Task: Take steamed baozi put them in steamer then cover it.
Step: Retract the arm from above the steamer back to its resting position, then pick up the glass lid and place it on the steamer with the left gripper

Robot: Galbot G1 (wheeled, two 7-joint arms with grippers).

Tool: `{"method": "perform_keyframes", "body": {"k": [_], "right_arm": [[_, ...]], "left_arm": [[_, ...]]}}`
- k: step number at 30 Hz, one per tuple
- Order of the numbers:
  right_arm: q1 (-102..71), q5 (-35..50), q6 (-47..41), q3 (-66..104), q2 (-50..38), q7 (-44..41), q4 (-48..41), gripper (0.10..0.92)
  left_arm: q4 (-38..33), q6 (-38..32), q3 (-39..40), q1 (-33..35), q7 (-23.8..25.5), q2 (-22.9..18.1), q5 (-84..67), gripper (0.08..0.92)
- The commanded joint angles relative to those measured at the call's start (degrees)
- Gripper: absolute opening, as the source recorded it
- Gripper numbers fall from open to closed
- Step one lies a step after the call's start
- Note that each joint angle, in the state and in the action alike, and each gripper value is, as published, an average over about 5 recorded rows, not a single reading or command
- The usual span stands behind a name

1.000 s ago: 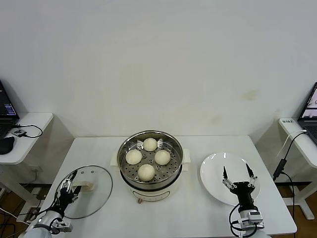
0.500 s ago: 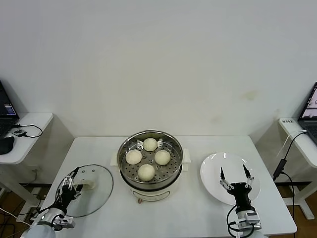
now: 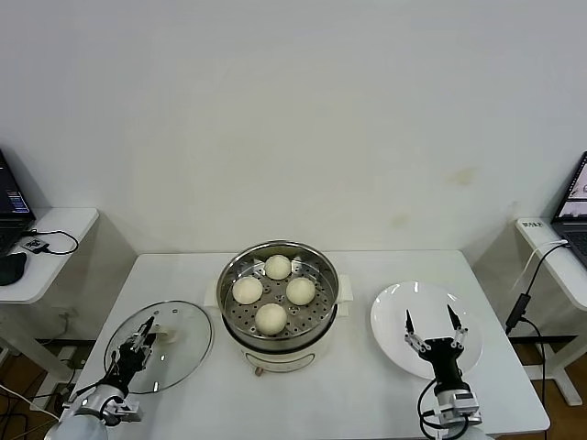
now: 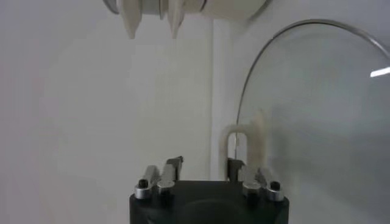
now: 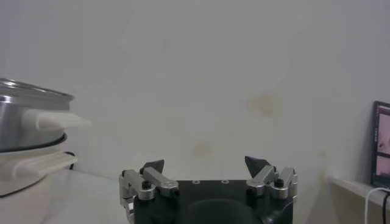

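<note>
The steamer (image 3: 223,291) stands mid-table with four baozi on its perforated tray: at the back (image 3: 278,267), left (image 3: 248,290), right (image 3: 301,290) and front (image 3: 271,317). The glass cover (image 3: 181,356) lies on the table left of the pot, with its whitish handle (image 3: 165,336) up. My left gripper (image 3: 142,342) is low over the cover. In the left wrist view (image 4: 204,163) its jaws stand partly apart with the handle between them. One fingertip (image 4: 234,164) is against the handle (image 4: 247,141). My right gripper (image 3: 429,323) is open and empty over the white plate (image 3: 394,307).
The plate sits right of the steamer, near the table's right edge. The steamer's side handle (image 5: 55,120) shows in the right wrist view. Side desks with laptops and cables stand at the far left (image 3: 37,243) and far right (image 3: 559,247). A wall backs the table.
My left gripper has moved forward and right to the cover's handle, and the cover has shifted a little toward the pot. My right gripper has moved slightly left over the plate.
</note>
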Motion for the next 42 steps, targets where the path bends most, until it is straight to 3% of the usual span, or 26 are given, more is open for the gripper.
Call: {"method": "perform_keyframes", "body": {"k": [1,9,16,21,28,34,42], "right_arm": [[-0.03,-0.02,0.08,0.04,0.04,-0.02,0.07,0.823],[-0.02,-0.31,0.13,-0.06,0.3,-0.02,0.16,0.823],[-0.01,-0.5,0.25,-0.16,0.47,-0.01,0.24,0.823],[0.13,-0.67,0.2,-0.42,0.5,0.03,0.32,0.823],[0.1,-0.76,0.19,-0.79,0.32,0.04,0.46,0.823],[0.25,-0.85,0.18,-1.21,0.21,0.08,0.34,0.823],[-0.11,-1.29,0.2,-1.83,0.28,0.17,0.39,0.823]], "left_arm": [[0.55,-0.57,-0.29,0.47,-1.02,-0.05,0.48,0.327],[-1.84,-0.81,-2.27,2.67,-5.14,-1.52,3.59,0.126],[-7.99,2.0,-6.83,7.2,-8.86,-4.93,6.19,0.117],[-13.61,4.44,-10.33,9.95,-8.93,-6.83,5.44,0.117],[-21.34,8.79,-14.72,12.79,-6.39,-6.04,2.22,0.117],[-28.75,12.97,-16.92,13.39,-0.43,-2.95,0.44,0.117],[-34.78,17.95,-11.6,10.54,7.2,2.74,-2.43,0.117]]}}
